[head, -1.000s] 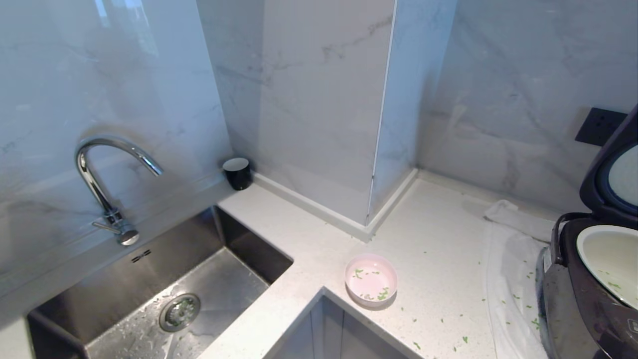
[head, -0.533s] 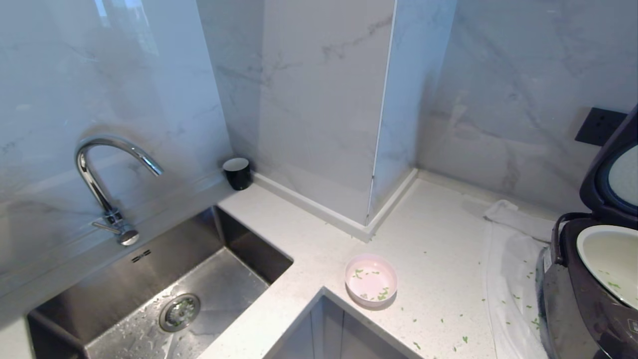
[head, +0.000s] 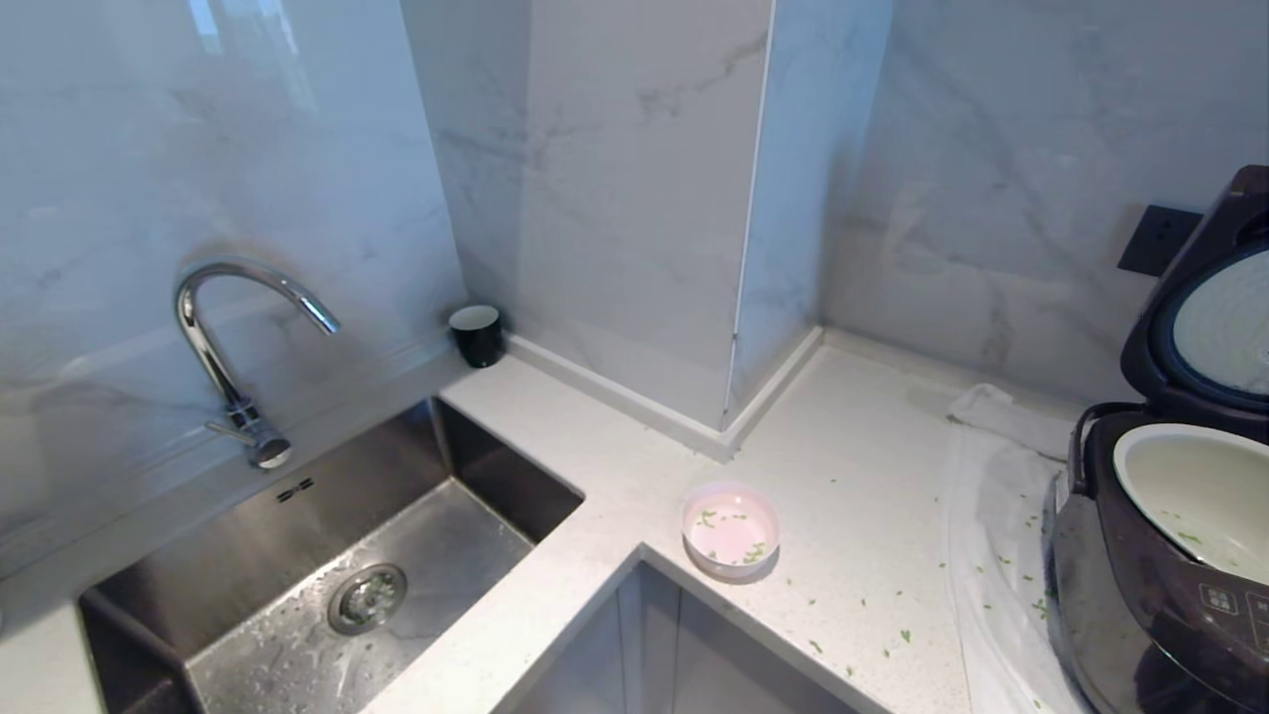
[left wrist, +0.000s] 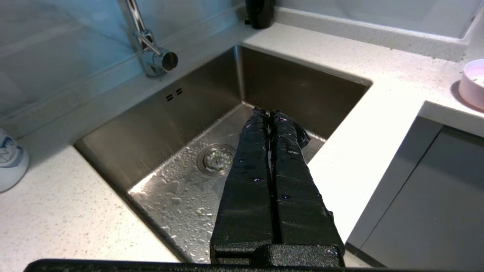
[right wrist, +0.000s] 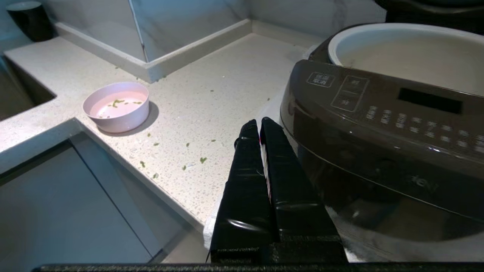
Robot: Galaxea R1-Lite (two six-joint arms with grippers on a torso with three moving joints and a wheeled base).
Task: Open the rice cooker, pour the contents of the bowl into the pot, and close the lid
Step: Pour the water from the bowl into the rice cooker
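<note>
The rice cooker (head: pixel 1170 605) stands at the counter's right end with its lid (head: pixel 1205 297) hinged up. Its cream pot (head: pixel 1190 496) is exposed, with a few green bits inside. The pink bowl (head: pixel 731 529) rests near the counter's inner corner edge and holds only a few green contents (head: pixel 755 551). Neither arm shows in the head view. My right gripper (right wrist: pixel 259 121) is shut and empty, low in front of the cooker (right wrist: pixel 378 143), with the bowl (right wrist: pixel 116 107) off to its side. My left gripper (left wrist: pixel 267 110) is shut and empty, over the sink.
A steel sink (head: pixel 496 466) with a chrome faucet (head: pixel 213 337) fills the left. A black cup (head: pixel 477 335) sits by the wall column. A white cloth (head: pixel 1001 516) lies under the cooker. Green bits (head: pixel 904 635) are scattered on the counter. A wall socket (head: pixel 1155 241) is behind the lid.
The whole head picture has shifted, so the camera has moved; more of the cooker shows now. The bowl, cooker and lid stand as before.
</note>
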